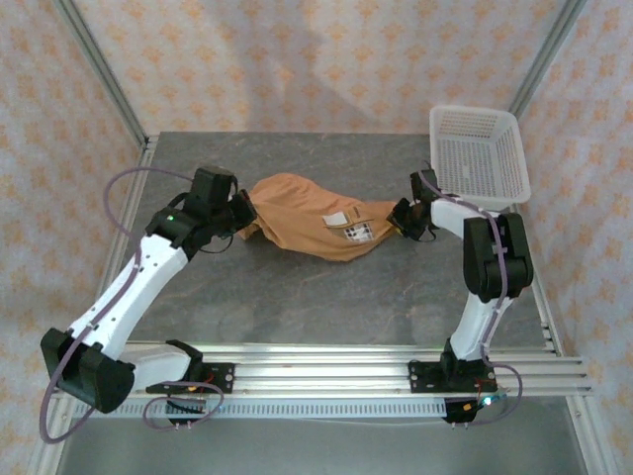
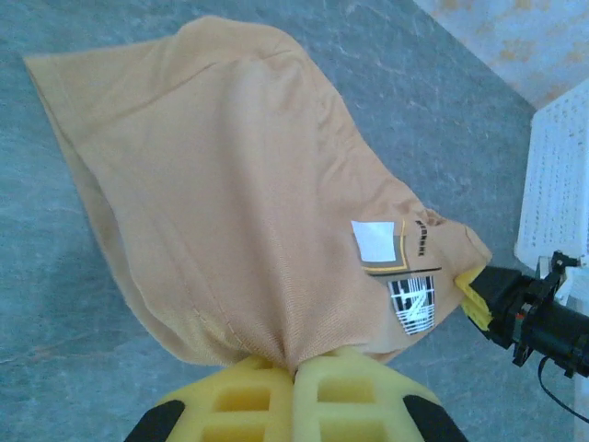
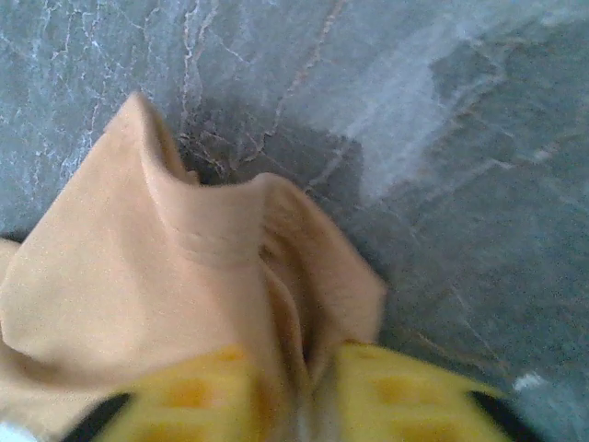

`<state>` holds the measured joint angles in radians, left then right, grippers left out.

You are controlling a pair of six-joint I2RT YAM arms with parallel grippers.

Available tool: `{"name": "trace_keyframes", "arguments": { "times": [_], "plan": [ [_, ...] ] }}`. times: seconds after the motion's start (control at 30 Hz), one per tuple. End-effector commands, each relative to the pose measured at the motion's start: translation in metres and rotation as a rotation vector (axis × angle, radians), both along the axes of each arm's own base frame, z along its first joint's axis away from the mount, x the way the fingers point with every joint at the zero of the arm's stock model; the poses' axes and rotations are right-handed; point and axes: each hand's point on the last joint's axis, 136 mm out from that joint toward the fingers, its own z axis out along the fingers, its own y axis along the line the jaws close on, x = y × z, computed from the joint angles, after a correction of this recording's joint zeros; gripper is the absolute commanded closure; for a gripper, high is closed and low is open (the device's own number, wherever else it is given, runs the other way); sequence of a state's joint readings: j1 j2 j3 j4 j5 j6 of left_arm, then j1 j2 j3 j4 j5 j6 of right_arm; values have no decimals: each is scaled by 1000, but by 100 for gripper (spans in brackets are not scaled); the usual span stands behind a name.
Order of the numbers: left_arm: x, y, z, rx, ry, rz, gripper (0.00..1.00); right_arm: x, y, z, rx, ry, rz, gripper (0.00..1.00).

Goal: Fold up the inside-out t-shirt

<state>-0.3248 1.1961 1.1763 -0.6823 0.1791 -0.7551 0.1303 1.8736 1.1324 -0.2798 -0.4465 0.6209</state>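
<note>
Right now the left gripper is pinched tight on one end of the inside-out t-shirt, its yellow pads squeezed together over gathered cloth. The right gripper is closing on the opposite end. The shirt stretches bunched between them across the middle of the grey table, its white label nearer the right gripper. A white basket sits at the far right corner.

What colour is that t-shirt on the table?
The t-shirt is orange-tan; the left wrist view shows it best.
</note>
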Motion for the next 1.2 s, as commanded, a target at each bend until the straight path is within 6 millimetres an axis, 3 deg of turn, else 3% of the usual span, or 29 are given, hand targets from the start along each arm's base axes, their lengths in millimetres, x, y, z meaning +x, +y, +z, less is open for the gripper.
{"name": "trace_keyframes", "arguments": {
  "times": [0.0,0.13,0.33,0.4,0.53,0.67,0.73,0.83,0.97,1.1,1.17],
  "plan": [
    [-11,18,-3,48,50,-8,100,15,3,7,13,-52,-7,100],
    [-8,37,16,67,21,10,100,7,2,38,5,-72,9,100],
    [-8,94,77,125,-70,122,100,-28,-13,158,-57,-204,64,100],
    [-9,103,100,143,-125,126,100,-43,-20,193,-78,-263,60,100],
    [-11,100,138,112,-220,114,100,-81,-25,270,-62,-415,58,100],
    [-12,86,161,46,-292,68,100,-106,-21,318,-17,-517,70,100],
    [-7,86,157,43,-296,65,100,-109,-21,322,-14,-527,69,100],
    [12,85,129,47,-241,57,100,-92,-24,302,-37,-498,48,100],
    [49,86,60,91,-47,27,100,-49,-23,256,-61,-406,37,100],
    [73,85,-14,191,113,12,100,-15,-25,190,-99,-283,24,99],
    [74,85,-36,258,166,11,76,-10,-23,159,-98,-211,29,72]
  ]
}}
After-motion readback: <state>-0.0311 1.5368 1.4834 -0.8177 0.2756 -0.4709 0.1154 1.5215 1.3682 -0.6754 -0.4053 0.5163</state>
